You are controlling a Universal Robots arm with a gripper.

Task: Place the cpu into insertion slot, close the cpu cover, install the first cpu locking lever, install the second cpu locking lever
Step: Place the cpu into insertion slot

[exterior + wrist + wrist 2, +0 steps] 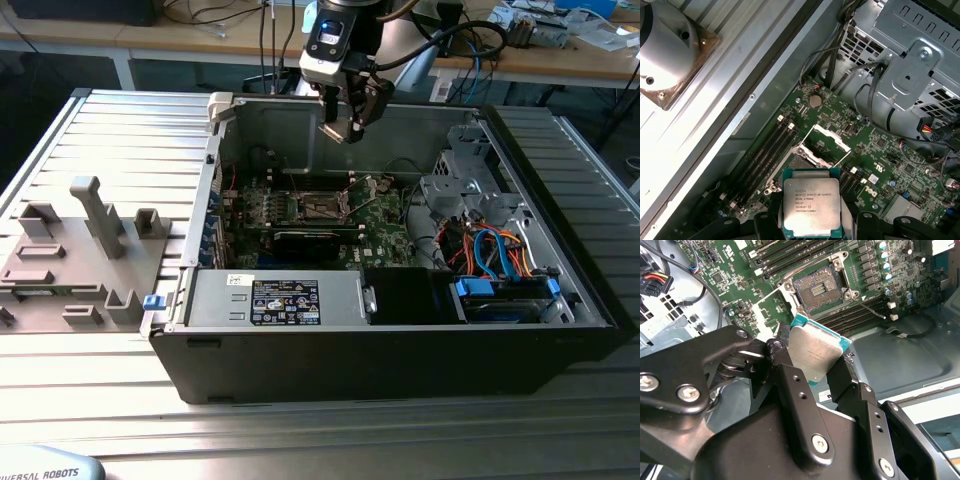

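Observation:
My gripper (345, 125) hangs above the open computer case, shut on the cpu (334, 132). In both wrist views the cpu (816, 352) (811, 206), a square chip with a silver top and green edge, sits between the black fingers (790, 380). Down on the green motherboard (375, 225) the insertion slot (816, 290) (325, 207) lies bare, its contact field showing. In the first wrist view the silvery cpu cover (831, 137) is swung open just beyond the slot. A thin wire locking lever (871, 306) stands free beside the slot.
Memory slots (767, 150) run along the slot. A grey drive cage (470, 190) with cables fills the case on the exterior view's right, and a power supply (275, 300) lies at the near wall. A grey fixture block (85, 250) stands outside the case.

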